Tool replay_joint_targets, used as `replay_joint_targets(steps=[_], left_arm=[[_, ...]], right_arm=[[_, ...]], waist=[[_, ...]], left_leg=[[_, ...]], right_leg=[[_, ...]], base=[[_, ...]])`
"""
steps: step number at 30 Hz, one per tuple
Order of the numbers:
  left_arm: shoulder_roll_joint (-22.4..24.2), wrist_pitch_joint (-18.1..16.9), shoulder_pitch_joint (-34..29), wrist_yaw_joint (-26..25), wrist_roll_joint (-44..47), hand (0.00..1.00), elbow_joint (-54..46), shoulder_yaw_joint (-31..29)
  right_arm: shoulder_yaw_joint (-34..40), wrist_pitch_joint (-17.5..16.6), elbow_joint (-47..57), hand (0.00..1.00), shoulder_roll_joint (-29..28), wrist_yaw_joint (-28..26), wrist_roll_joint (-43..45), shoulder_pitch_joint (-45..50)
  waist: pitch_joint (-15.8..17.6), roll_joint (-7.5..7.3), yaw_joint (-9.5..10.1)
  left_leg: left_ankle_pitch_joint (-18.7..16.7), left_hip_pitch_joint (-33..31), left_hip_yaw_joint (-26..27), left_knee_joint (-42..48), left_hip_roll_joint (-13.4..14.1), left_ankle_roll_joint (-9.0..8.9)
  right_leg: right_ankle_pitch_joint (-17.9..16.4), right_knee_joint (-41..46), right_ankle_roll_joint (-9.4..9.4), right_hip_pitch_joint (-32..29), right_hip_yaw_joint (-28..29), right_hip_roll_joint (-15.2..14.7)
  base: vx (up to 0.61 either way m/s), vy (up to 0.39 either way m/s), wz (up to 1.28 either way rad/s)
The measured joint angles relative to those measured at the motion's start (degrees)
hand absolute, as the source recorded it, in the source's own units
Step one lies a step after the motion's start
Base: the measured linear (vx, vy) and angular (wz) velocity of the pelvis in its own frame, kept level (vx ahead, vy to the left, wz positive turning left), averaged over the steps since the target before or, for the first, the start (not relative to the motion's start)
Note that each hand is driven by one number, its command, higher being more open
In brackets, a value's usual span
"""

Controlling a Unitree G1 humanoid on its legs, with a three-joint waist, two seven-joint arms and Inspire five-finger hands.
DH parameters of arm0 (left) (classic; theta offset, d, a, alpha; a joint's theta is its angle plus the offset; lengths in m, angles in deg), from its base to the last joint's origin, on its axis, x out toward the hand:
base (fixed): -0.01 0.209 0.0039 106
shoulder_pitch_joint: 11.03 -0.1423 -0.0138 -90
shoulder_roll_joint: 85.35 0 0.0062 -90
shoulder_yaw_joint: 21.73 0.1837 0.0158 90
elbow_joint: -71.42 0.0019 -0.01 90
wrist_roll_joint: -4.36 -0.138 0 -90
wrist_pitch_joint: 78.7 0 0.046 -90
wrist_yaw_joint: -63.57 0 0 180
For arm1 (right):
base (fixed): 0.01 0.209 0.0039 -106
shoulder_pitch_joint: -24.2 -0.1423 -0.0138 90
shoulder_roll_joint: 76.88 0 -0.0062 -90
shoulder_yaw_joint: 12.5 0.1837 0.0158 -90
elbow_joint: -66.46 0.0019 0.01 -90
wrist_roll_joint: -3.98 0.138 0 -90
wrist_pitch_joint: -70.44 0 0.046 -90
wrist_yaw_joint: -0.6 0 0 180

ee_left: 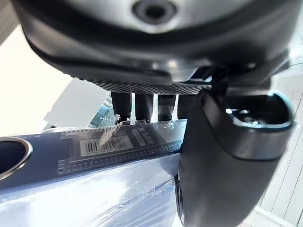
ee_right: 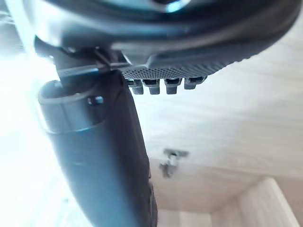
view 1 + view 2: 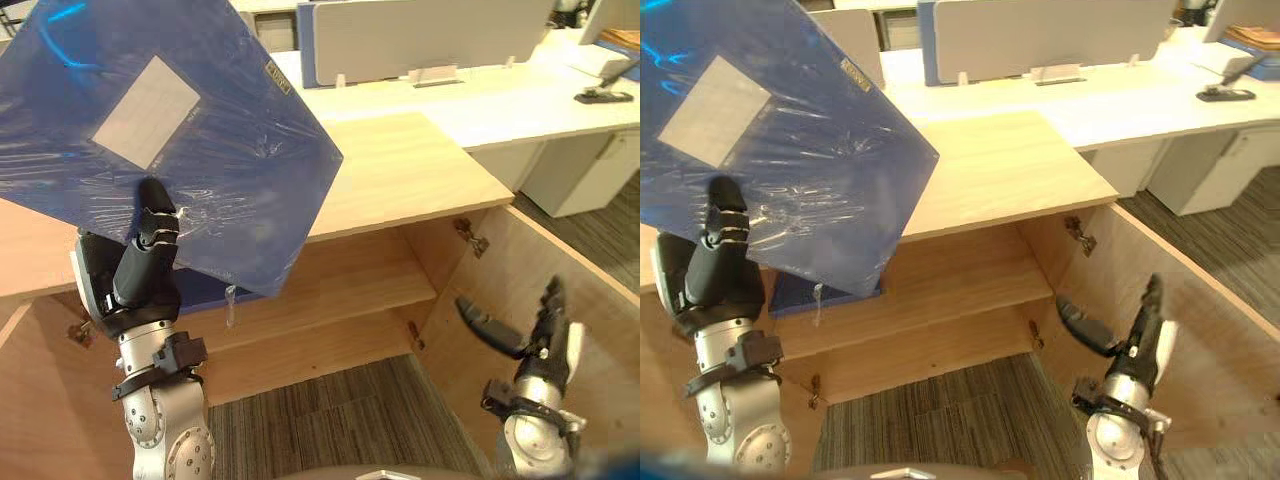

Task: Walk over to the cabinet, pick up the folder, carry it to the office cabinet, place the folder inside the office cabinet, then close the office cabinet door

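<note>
Above the open office cabinet (image 3: 420, 170), a blue folder (image 3: 220, 130) is gripped by the left hand (image 3: 140, 275); the right hand (image 3: 545, 340) is held unclenched beside the cabinet door (image 3: 520, 270).

Two head cameras, side by side, look steeply down at an open wooden cabinet (image 3: 400, 170); both share its top and shelf (image 3: 340, 285). The left wrist camera looks along the left robot hand (image 1: 222, 156) from very close, facing the blue folder (image 1: 47, 156) edge. The right wrist camera looks along the right robot hand (image 2: 94, 156), close to the cabinet's inner wood and a hinge (image 2: 171, 161).
</note>
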Motion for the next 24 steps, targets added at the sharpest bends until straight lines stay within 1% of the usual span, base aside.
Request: replay_joint_targets(steps=[1, 2, 5, 7, 9, 10, 11, 13, 16, 18, 20, 24], left_arm=[[0.0, 0.0, 0.0, 0.5, 0.0, 0.00, -0.3, 0.2], [0.0, 0.0, 0.3, 1.0, 0.0, 0.00, -0.6, 0.4], [-0.2, 0.1, 2.1, 1.9, 0.1, 0.00, -0.5, 1.3], [-0.8, 0.1, 4.0, 2.8, 0.1, 0.00, 0.4, 1.3], [-1.9, 0.1, 6.3, 3.7, 0.2, 0.00, 2.3, 1.6], [-2.9, 0.1, 7.7, 4.4, 0.5, 0.00, 4.0, 2.3], [-3.3, 0.1, 8.3, 4.9, 0.5, 0.00, 4.9, 2.6], [-4.6, 0.5, 10.4, 6.4, 0.7, 0.00, 8.1, 4.6], [-5.6, 1.6, 11.7, 9.1, 1.1, 0.00, 10.1, 7.0], [-6.3, 2.3, 13.0, 10.1, 1.0, 0.00, 10.8, 8.3], [-7.2, 2.4, 13.7, 10.4, 0.7, 0.00, 10.9, 9.1], [-8.2, 2.3, 15.2, 10.8, -3.5, 0.00, 11.1, 9.4]], right_arm=[[-0.4, 0.0, 2.2, 1.00, 0.0, 0.3, -2.2, 0.1], [-1.6, 0.0, 5.2, 1.00, 0.1, 0.4, -5.6, 0.1], [-4.6, -0.2, 8.5, 1.00, 1.1, 0.3, -9.2, -1.1], [-6.2, -0.6, 8.6, 1.00, 1.9, -0.1, -9.2, -4.4], [-7.3, -1.6, 8.4, 1.00, 4.5, -1.9, -8.4, -9.1], [-8.4, -3.0, 7.9, 1.00, 7.1, -3.5, -5.8, -12.5], [-8.7, -3.8, 7.6, 1.00, 8.4, -4.6, -2.5, -14.3], [-11.2, -6.4, 6.7, 1.00, 13.0, -9.1, 8.0, -21.3], [-14.0, -9.1, 4.6, 1.00, 17.2, -13.8, 15.2, -27.8], [-14.2, -9.3, 3.1, 1.00, 18.7, -15.3, 18.6, -30.8], [-14.2, -9.3, 1.7, 1.00, 19.7, -15.8, 19.0, -32.7], [-14.0, -9.3, 0.1, 1.00, 22.2, -16.6, 20.6, -34.3]], waist=[[0.2, 0.32, -0.18], [0.5, 0.78, -0.80], [0.8, 1.11, -1.12], [0.9, 1.13, -1.11], [1.2, 1.14, -0.96], [1.2, 1.14, -0.76], [1.2, 1.12, -0.71], [1.2, 1.12, -0.54], [1.2, 1.06, -0.28], [1.2, 0.92, 0.03], [1.1, 0.74, 0.14], [1.0, 0.32, 0.19]], left_leg=[[-0.2, 0.2, 0.4, 0.2, 0.0, -0.01], [-0.3, 0.5, 0.6, 0.4, 0.0, 0.02], [-0.5, 0.5, 0.7, 0.7, 0.0, 0.16], [-0.7, 0.4, 0.8, 1.3, 0.0, 0.28], [-0.8, 0.4, 0.8, 1.8, -0.1, 0.43], [-0.8, 0.3, 0.8, 2.0, -0.1, 0.44], [-0.8, 0.3, 0.8, 2.1, -0.1, 0.44], [-0.8, 0.1, 0.5, 2.5, -0.1, 0.53], [-0.7, -0.2, 0.3, 2.6, -0.1, 0.59], [-0.6, -0.5, 0.0, 2.7, -0.1, 0.70], [-0.6, -0.6, -0.2, 2.7, -0.1, 0.75], [-0.3, -0.7, -1.4, 1.9, -0.3, 1.22]], right_leg=[[0.0, 0.1, 0.01, -0.1, 0.5, 0.1], [0.0, 0.2, 0.04, 0.0, 0.9, 0.2], [0.1, 0.5, 0.18, -0.4, 1.5, 0.3], [0.3, 0.6, 0.44, -0.4, 1.9, 0.3], [0.5, 0.5, 0.63, -0.4, 2.2, 0.2], [0.7, 0.5, 0.66, -0.4, 2.3, 0.2], [0.8, 0.5, 0.67, -0.4, 2.4, 0.2], [1.1, 0.4, 0.69, -0.4, 2.4, 0.2], [1.5, 0.2, 0.70, -0.2, 2.1, 0.2], [1.9, -0.2, 0.73, 0.0, 1.9, 0.1], [2.1, -0.3, 0.77, 0.2, 1.7, 0.1], [2.6, -0.7, 0.73, 0.9, 0.3, -0.2]], base=[[-0.03, 0.000, -0.26], [-0.03, -0.004, -0.18], [-0.03, -0.010, -0.09], [-0.06, -0.016, -0.08], [-0.08, -0.015, -0.05], [-0.06, -0.008, -0.02], [-0.07, -0.011, -0.03], [-0.06, -0.013, 0.01], [-0.03, -0.008, 0.04], [0.00, 0.003, 0.08], [0.01, 0.006, 0.08], [0.01, 0.004, 0.15]])
